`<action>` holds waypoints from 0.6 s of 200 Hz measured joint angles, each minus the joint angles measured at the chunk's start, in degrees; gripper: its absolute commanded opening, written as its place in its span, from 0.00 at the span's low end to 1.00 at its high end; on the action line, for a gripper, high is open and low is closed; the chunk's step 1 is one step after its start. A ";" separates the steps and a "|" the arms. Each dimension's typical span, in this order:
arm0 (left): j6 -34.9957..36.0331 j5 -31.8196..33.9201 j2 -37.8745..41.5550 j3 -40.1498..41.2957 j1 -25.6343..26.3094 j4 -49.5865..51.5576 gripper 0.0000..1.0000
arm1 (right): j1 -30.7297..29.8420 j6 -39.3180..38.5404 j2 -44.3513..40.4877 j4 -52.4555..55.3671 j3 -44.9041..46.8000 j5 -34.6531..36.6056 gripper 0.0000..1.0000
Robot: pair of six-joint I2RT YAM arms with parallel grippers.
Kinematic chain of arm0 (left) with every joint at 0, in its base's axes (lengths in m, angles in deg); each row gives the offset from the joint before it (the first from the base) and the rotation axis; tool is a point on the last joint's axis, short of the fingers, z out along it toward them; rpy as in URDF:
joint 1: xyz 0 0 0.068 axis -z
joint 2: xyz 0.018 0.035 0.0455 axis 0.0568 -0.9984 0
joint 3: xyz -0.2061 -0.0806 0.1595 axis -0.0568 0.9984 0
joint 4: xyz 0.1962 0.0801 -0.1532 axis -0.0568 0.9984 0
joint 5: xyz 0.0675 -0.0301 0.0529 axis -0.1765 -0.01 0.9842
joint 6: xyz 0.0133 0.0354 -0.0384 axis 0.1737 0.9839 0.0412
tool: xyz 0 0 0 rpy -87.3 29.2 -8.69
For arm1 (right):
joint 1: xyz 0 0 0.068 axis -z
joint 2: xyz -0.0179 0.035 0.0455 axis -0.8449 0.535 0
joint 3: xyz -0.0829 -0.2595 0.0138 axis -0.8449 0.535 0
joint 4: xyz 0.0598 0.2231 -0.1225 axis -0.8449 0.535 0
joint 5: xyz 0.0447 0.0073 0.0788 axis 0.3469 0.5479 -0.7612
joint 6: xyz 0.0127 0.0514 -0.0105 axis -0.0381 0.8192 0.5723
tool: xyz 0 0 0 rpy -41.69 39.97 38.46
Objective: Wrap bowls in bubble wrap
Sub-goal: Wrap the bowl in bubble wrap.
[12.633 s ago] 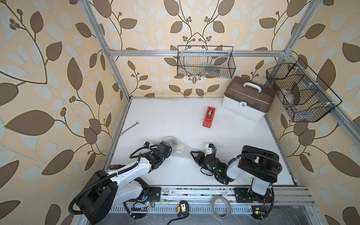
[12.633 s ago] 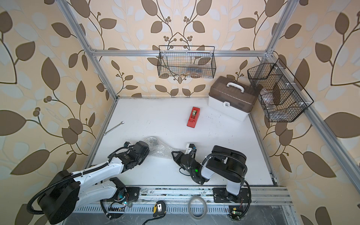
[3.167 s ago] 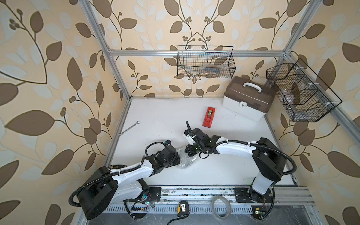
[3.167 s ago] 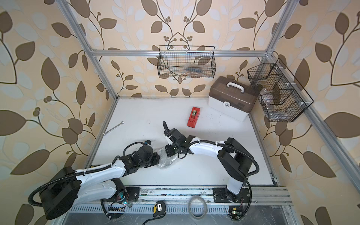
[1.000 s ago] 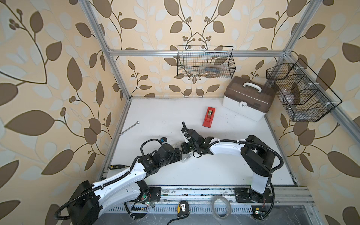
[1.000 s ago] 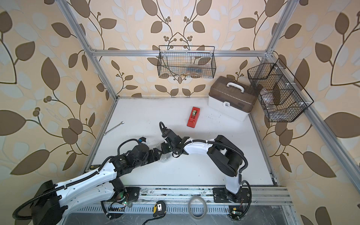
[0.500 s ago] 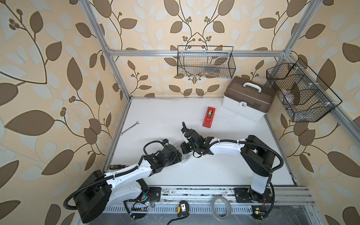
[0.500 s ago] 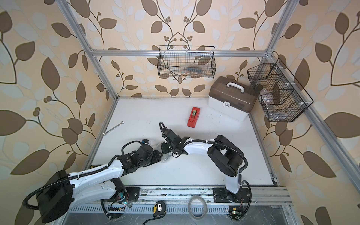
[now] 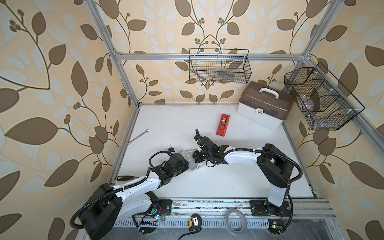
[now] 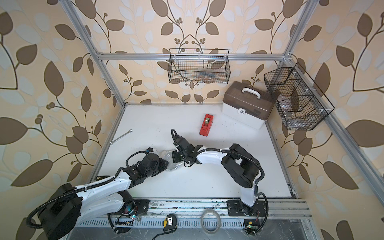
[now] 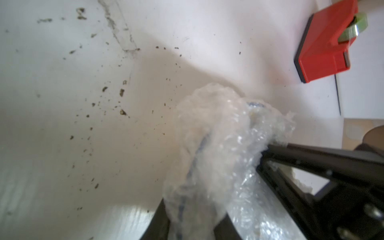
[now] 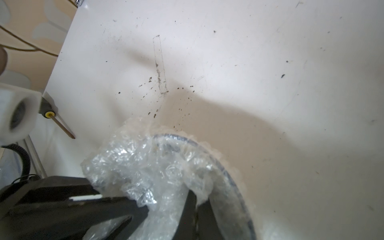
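"Closing on what, the left gripper?"
"Wrap. Its two fingers stand a little apart with a crumpled fold between them"
"And the right gripper?"
"Pressed together on the same wrap, on the bundle's other side. The two grippers face each other, tips close"
"How many bowls?"
"One bowl, clear, inside the bundle; only the arc of its rim shows through. One sheet of wrap, bunched around it"
"Where is it?"
"Between the two grippers, over the white table, left of the middle and toward the front. Whether it rests on the table or hangs just above, I cannot tell"
"Further out?"
"One red dispenser behind the right gripper, apart from it. One case with a brown lid in the back right corner. One wrench near the left edge"
"On the walls?"
"Two wire baskets: the back basket and the side basket, on the right wall above the case"
"And at the front?"
"Past the table's front edge, one tape ring and one tape measure, near each other, well apart from the bundle"
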 measured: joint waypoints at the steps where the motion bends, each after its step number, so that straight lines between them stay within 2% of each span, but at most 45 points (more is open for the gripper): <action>1: 0.22 0.04 -0.11 -0.02 -0.04 -0.07 0.11 | 0.00 0.07 0.00 -0.02 0.00 -0.07 0.00; 10: -0.04 0.07 -0.92 -0.09 -0.33 -0.79 0.00 | 0.13 0.26 -0.28 -0.33 0.00 -0.79 0.01; 49: 0.00 -0.13 -3.45 -1.01 -0.33 -2.25 0.00 | 1.70 0.50 -2.01 -0.28 0.00 -4.31 0.05; 120: 0.76 -0.61 -1.88 -1.05 -0.33 -0.13 0.00 | 5.73 0.72 -2.32 0.31 -0.66 -9.33 0.11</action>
